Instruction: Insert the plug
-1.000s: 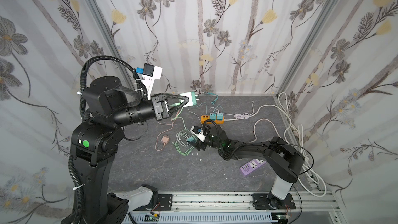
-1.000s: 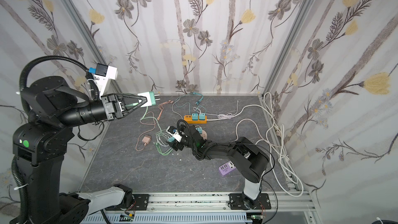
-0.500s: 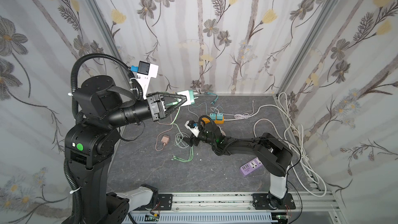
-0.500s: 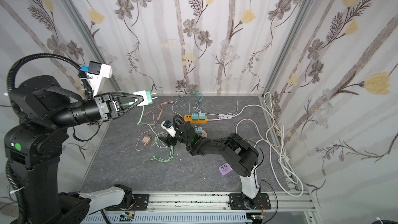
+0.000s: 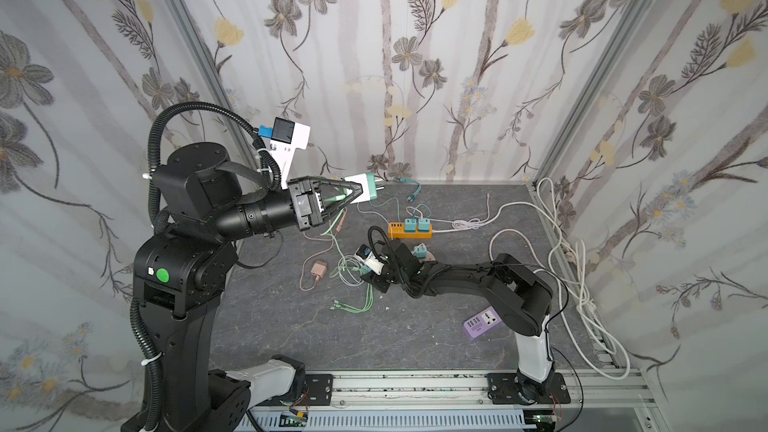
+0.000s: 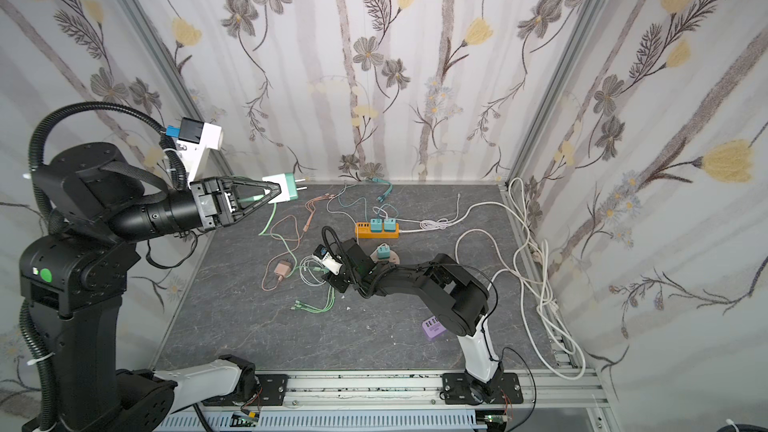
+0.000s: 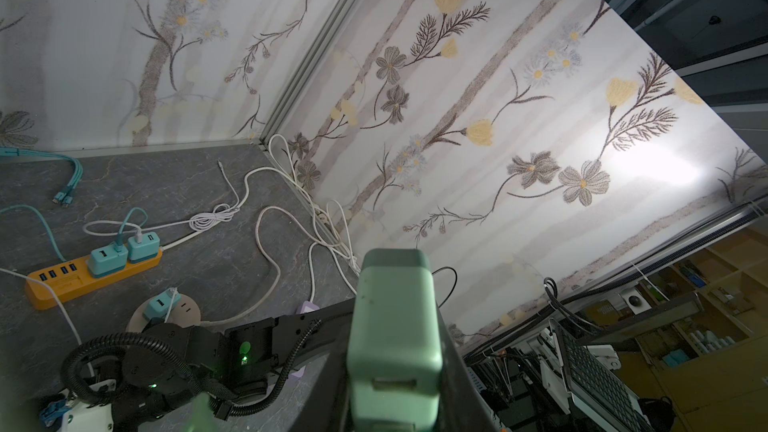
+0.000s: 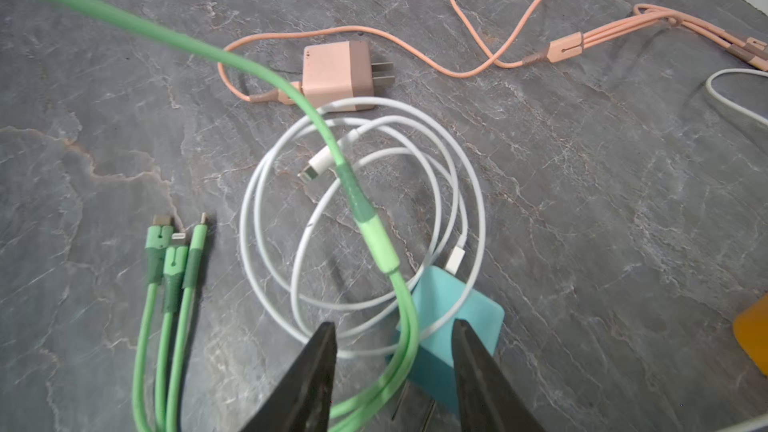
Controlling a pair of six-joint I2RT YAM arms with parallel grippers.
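My left gripper (image 5: pixel 356 194) is raised above the table's back left and is shut on a pale green charger plug (image 5: pixel 368 187), whose prongs point right. The plug (image 6: pixel 286 189) shows in both top views, and its body (image 7: pixel 395 326) is at the bottom centre of the left wrist view. A green cable (image 8: pixel 374 238) hangs from it to the table. My right gripper (image 8: pixel 392 324) sits low over the cable tangle, jaws open. That green cable and a teal plug (image 8: pixel 440 305) lie between its fingertips. In a top view the right gripper (image 5: pixel 370 280) is at mid-table.
An orange power strip (image 5: pixel 409 230) with two teal plugs lies behind the right arm. Beside it is a round socket (image 7: pixel 189 311) with a teal plug. A purple strip (image 5: pixel 482 323) lies front right. A pink charger (image 8: pixel 336 72), a white coil (image 8: pixel 270 184) and white cords (image 5: pixel 582 276) also lie about.
The right gripper's jaws have narrowed around the green cable and teal plug, and its wrist shifted slightly over the tangle. The left arm still holds the green plug in about the same place.
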